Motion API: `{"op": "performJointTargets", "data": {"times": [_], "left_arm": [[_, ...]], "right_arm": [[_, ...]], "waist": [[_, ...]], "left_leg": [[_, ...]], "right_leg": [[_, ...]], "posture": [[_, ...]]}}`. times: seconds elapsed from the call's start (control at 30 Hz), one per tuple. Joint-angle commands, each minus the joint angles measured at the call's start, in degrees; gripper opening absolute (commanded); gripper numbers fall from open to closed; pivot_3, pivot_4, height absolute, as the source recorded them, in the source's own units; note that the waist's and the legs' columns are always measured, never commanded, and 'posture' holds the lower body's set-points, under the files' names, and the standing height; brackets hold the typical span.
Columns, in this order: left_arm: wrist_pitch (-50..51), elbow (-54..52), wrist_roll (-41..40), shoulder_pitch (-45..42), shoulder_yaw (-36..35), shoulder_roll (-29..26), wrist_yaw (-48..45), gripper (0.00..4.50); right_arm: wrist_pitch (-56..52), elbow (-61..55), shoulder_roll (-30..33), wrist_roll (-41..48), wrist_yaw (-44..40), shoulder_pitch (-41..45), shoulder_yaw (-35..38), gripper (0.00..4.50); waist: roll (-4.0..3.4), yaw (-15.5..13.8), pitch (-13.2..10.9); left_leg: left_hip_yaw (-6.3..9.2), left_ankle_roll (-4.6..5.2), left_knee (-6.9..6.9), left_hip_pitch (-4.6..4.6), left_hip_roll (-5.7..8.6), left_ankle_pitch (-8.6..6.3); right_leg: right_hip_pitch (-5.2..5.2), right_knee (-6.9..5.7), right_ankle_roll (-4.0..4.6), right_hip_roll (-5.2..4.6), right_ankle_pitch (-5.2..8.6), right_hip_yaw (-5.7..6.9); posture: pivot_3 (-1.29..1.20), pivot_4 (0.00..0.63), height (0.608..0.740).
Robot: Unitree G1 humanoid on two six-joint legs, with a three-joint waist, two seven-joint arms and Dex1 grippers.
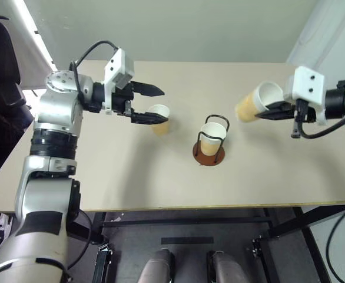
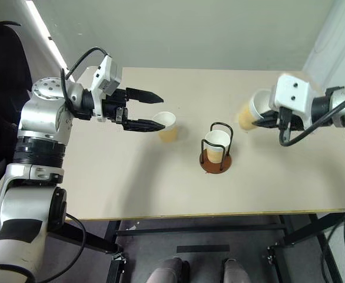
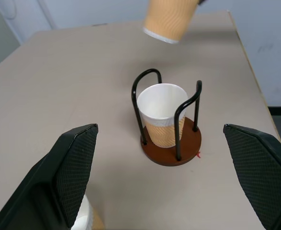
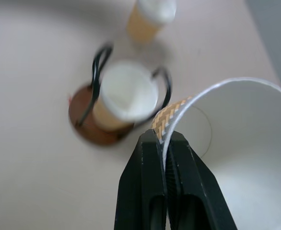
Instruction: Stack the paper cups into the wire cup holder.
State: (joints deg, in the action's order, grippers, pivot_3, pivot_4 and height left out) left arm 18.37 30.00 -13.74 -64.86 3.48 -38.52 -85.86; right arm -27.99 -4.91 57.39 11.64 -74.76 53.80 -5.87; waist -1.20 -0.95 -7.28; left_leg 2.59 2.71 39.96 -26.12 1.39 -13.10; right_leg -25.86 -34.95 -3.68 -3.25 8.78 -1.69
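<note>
Right gripper [image 4: 165,143] jaws clamped on rim of tilted paper cup [image 1: 256,101], raised above desk [image 1: 161,177], beside wire cup holder [image 1: 209,154] holding one cup [image 1: 211,138]. Left gripper [image 1: 149,104] jaws apart, third cup [image 1: 159,118] just beside them.

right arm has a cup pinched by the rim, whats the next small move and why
Probably carry the held cup sideways until it hangs over the wire cup holder, turning it upright. The right gripper is shut on its rim, tilted and off to one side in the air, while the holder already has one cup to nest into.
</note>
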Motion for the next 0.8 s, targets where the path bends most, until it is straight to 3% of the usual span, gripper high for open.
{"op": "performJointTargets", "data": {"times": [0.03, 0.33, 0.8], "left_arm": [[-0.5, -3.3, -1.9, -0.2, -0.4, -1.0, -2.8, 4.50], [0.2, -4.5, -2.1, 0.1, -0.4, -2.0, -3.9, 4.50], [2.2, -7.4, -2.8, 1.5, -0.7, -3.0, -3.4, 4.50]], "right_arm": [[-1.9, -3.4, -3.2, 2.2, -0.3, 3.9, -1.3, 0.04], [0.8, -0.5, -8.1, -0.5, -0.3, 5.5, -6.2, 0.04], [8.7, 6.5, -10.0, -6.5, -1.8, 4.9, -9.5, 0.04]], "waist": [[0.00, 0.2, 0.0], [0.00, 0.2, 0.0], [-0.01, 0.3, 0.0]], "left_leg": [[0.00, -0.05, 0.00, 0.00, 0.00, 0.00], [0.11, -0.15, -0.01, -0.11, 0.02, 0.01], [0.09, -0.17, -0.01, -0.12, 0.01, 0.01]], "right_leg": [[-0.02, 0.01, 0.02, 0.01, 0.01, -0.01], [-0.09, 0.01, 0.08, 0.01, 0.05, 0.04], [-0.13, -0.01, 0.10, 0.01, 0.06, 0.04]], "posture": [[0.00, 0.150, 0.740], [0.00, 0.150, 0.740], [0.00, 0.150, 0.740]]}}
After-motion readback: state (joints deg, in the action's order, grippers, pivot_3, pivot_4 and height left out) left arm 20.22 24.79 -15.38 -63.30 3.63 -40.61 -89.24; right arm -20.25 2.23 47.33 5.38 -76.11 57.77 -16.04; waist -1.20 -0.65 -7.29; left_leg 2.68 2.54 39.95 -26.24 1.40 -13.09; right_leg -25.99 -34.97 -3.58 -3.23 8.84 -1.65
